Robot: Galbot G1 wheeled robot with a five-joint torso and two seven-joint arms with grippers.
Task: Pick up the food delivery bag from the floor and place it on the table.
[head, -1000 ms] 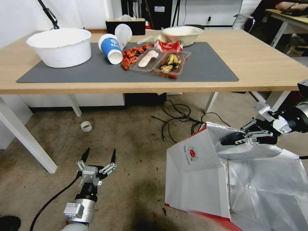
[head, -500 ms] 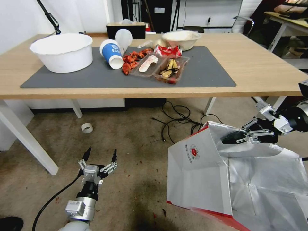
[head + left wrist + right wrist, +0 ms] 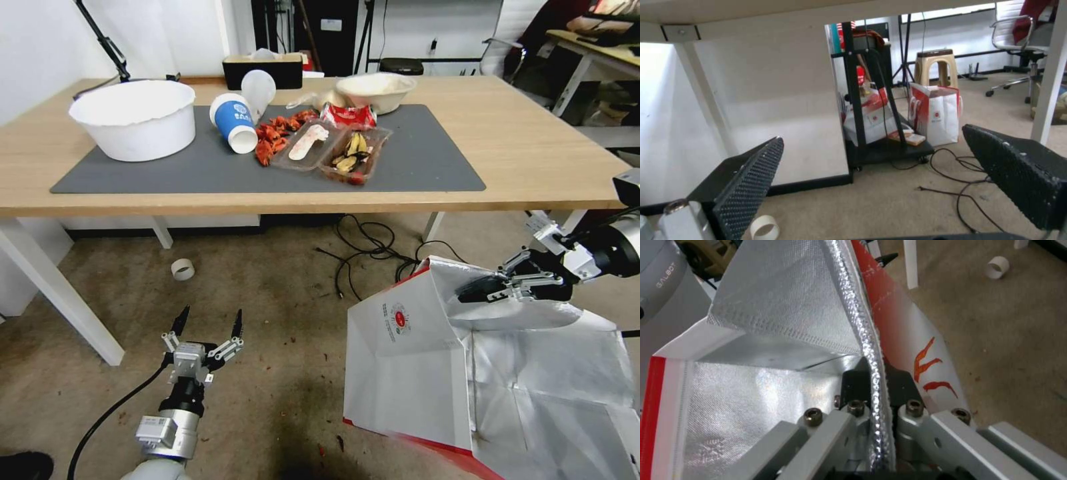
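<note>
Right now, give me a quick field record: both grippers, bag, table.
right gripper: shut on the rim of the food delivery bag, pinching the foil-lined edge
left gripper: open, low over the floor, holding nothing
bag state: open, foil lining showing, upright beside the table, red bottom edge low by the floor
table: dark grey mat holds a white bowl, a tipped blue cup and food trays
free spot: bare wood at the table's right end
floor items: black cables, small white ring

Your counter's (image 3: 533,143) right end lies bare beside the mat (image 3: 427,160), whose middle and left are crowded by bowls (image 3: 133,120), cup (image 3: 235,119) and trays (image 3: 337,147).
</note>
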